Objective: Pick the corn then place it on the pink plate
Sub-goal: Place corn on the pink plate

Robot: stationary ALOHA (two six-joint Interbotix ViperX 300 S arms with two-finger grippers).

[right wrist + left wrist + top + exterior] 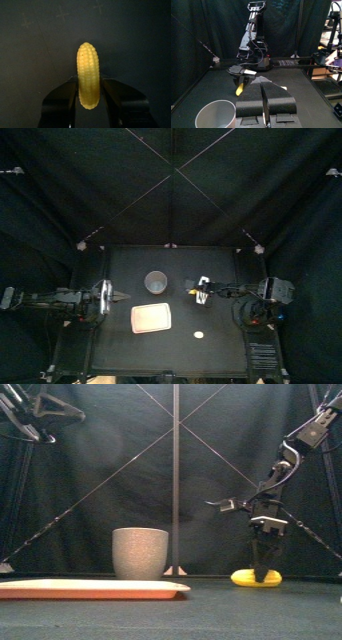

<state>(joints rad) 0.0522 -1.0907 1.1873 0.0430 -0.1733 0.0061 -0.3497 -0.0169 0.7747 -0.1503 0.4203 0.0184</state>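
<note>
I have the right gripper [265, 562] down at the worktop [127, 263] with the corn [87, 62] directly between its jaws. The cob lies flat on the worktop. Its long axis runs straight ahead from the wrist, so the jaws cross it squarely and take it near the end closest to the camera. Most of the cob reaches out beyond the fingertips.

In the right wrist view both jaws sit against the cob's flanks with no gap that I can make out, so I read the gripper as clamped on the corn. The front view shows the cob not yet raised off the worktop.

The pink plate [151, 317] is bare. From this gripper it lies toward the left arm's side and toward the worktop's front edge. The grey cup [139, 552] stands near the gripper on that same side, a little further back, and I judge that the carry to the plate passes in front of it.

My left gripper [266, 91] rests well apart at its own side. Its jaws are drawn together to a thin slit and hold nothing, and it sits farther from the corn than the right.
</note>
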